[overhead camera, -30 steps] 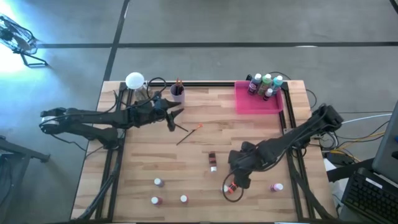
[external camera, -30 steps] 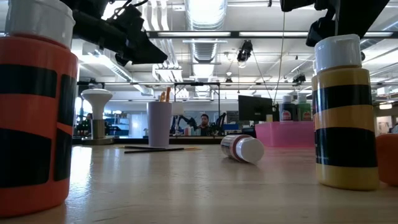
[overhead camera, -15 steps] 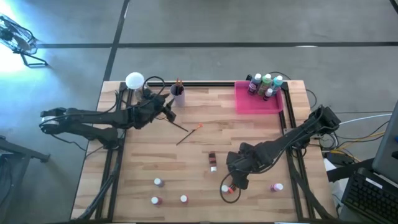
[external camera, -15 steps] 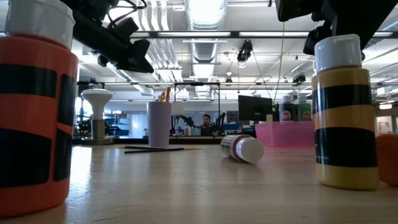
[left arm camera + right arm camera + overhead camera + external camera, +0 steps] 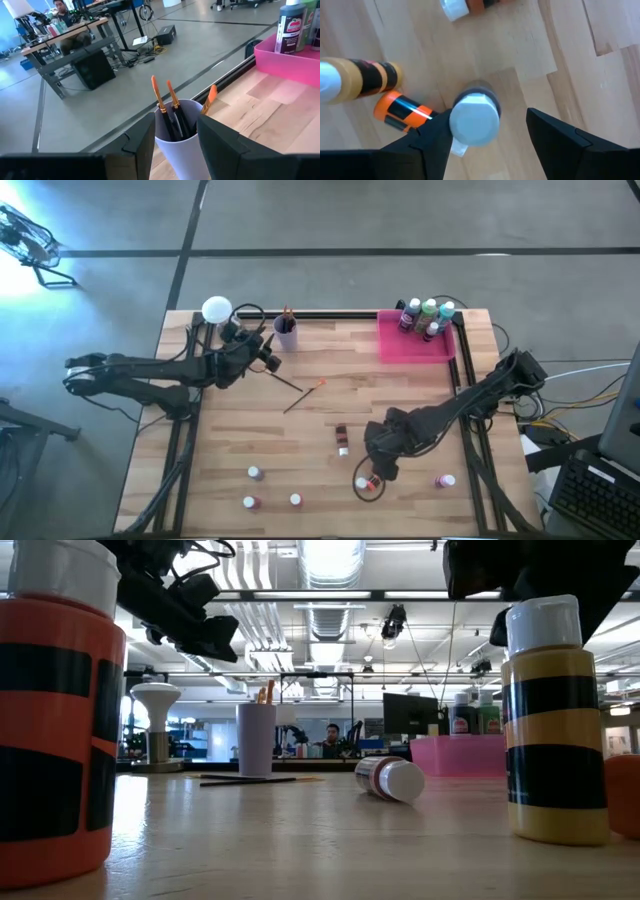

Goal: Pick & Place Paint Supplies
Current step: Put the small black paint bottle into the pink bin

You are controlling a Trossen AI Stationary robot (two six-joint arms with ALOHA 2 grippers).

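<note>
My right gripper (image 5: 378, 472) points down over the near right of the table, open. Its fingers stand either side of an upright white-capped bottle (image 5: 474, 117); whether the nearer finger (image 5: 432, 137) touches the cap I cannot tell. A yellow bottle (image 5: 362, 80) and an orange bottle (image 5: 400, 111) are close by. My left gripper (image 5: 270, 355) is open and nearly level, facing the lilac cup (image 5: 177, 140), which holds orange-tipped brushes (image 5: 167, 102). Thin brushes (image 5: 300, 392) lie flat on the wood. A brown bottle (image 5: 342, 438) lies on its side.
The pink tray (image 5: 400, 348) at the far right holds several bottles (image 5: 428, 315). More small bottles stand near the front edge (image 5: 254, 473), (image 5: 248, 502), (image 5: 296, 500), (image 5: 445, 480). A white round-topped object (image 5: 216, 309) stands at the far left corner.
My left gripper has swung about from pointing toward the table's right edge to facing the lilac cup at the far edge, staying open. My right gripper has sunk a little toward the bottles below it.
</note>
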